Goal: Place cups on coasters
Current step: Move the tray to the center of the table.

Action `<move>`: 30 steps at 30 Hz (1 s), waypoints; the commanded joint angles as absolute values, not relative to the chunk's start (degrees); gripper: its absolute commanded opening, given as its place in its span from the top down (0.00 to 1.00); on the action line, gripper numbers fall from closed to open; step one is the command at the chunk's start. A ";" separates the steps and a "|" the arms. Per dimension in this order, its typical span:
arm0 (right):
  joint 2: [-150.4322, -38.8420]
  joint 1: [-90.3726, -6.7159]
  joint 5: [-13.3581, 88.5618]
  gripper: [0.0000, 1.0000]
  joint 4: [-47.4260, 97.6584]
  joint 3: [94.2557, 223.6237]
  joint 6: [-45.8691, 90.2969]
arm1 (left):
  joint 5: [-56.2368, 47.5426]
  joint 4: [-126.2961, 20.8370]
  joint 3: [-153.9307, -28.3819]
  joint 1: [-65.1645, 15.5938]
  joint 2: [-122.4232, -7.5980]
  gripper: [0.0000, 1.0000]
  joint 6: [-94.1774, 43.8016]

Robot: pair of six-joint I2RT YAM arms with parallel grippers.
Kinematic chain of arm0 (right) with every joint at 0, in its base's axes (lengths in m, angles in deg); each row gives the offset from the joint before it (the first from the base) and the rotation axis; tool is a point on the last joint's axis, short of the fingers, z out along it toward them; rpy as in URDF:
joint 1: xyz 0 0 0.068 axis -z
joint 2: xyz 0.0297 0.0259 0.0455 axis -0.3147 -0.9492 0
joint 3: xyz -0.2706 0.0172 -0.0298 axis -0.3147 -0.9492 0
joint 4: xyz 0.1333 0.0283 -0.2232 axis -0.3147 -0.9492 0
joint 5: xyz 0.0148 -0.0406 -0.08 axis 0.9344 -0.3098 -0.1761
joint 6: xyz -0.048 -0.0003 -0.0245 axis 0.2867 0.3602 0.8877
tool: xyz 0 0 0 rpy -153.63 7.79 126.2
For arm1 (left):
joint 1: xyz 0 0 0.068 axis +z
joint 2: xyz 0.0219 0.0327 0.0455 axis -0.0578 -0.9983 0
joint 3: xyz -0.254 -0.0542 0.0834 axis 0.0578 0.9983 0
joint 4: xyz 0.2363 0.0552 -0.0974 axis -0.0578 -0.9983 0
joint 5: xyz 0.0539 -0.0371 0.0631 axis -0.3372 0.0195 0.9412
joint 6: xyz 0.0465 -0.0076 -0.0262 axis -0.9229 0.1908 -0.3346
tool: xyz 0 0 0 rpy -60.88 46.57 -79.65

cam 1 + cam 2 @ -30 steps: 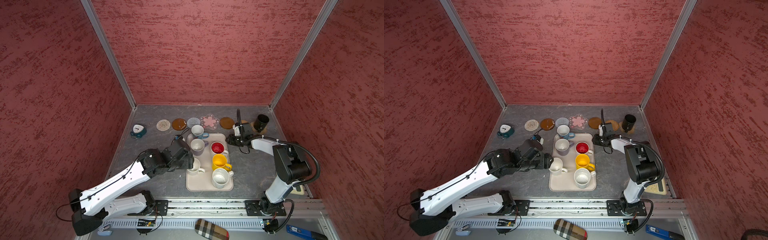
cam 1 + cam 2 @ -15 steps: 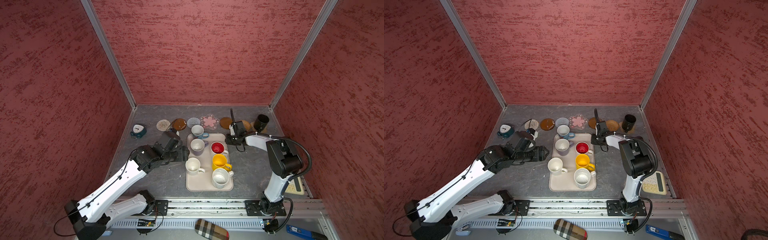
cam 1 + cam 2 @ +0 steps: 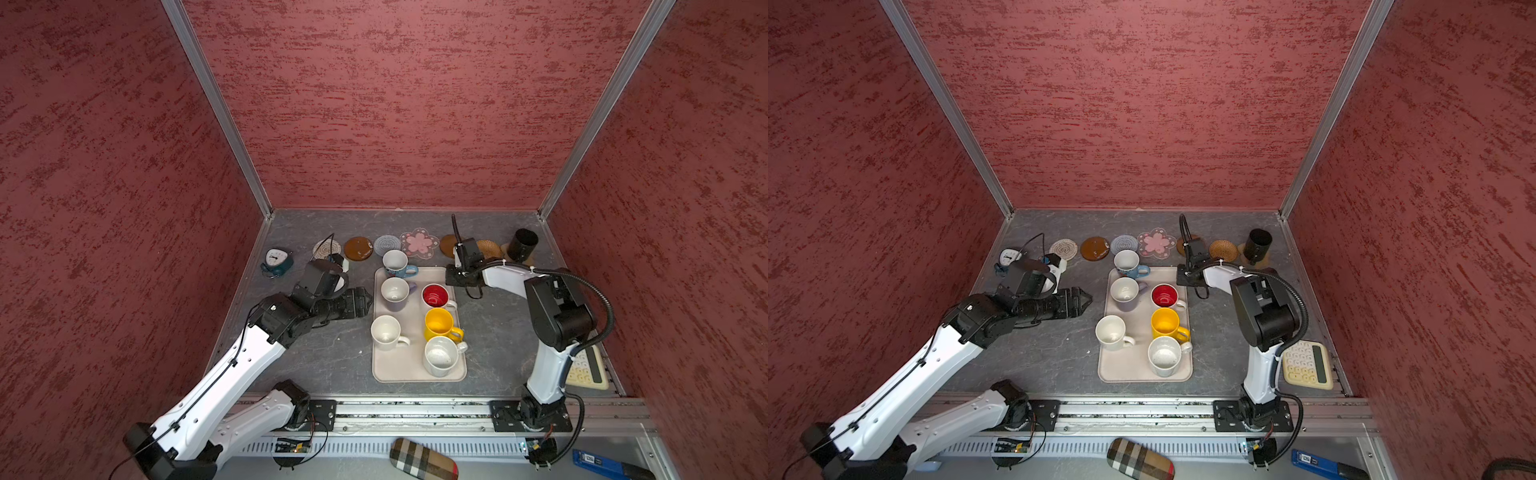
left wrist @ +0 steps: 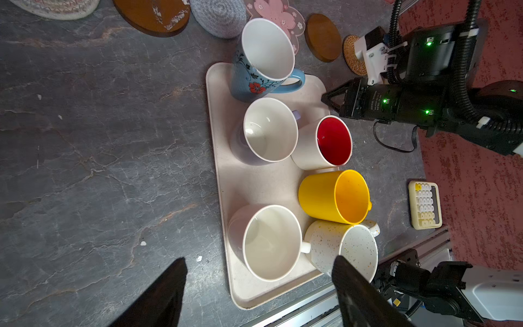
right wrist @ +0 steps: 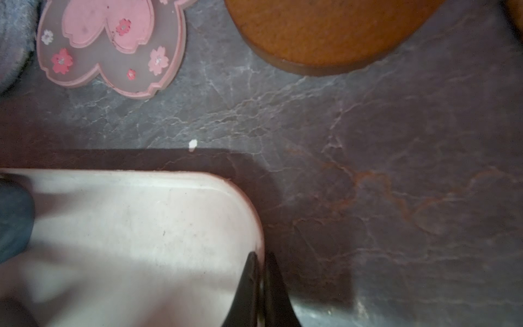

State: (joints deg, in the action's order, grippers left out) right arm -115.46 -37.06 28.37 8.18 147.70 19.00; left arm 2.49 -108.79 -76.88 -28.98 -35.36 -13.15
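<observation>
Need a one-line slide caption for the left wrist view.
Open left gripper faces mugs on the tray; coasters beyond, shut right gripper alongside.

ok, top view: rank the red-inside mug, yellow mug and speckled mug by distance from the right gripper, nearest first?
In a top view, the right gripper is shut by the tray's far right corner.
1. red-inside mug: far end of the tray's right column.
2. yellow mug: middle of that column.
3. speckled mug: near end, closest to the robot's base.
</observation>
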 commanded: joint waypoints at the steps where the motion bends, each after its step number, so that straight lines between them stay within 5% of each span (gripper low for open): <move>1: -117.70 -37.04 23.71 0.98 5.30 149.12 16.65 | 0.28 -107.05 -76.00 -27.83 -34.11 0.18 -15.05; 30: -123.25 -35.88 20.92 1.00 2.50 157.24 11.13 | -5.02 -104.99 -72.72 -22.57 -33.70 0.18 -17.61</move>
State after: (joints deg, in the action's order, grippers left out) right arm -119.33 -37.37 26.82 -2.45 156.05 15.04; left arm -4.08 -106.06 -73.12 -23.21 -34.18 -16.39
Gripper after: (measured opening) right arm 0.067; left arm 0.823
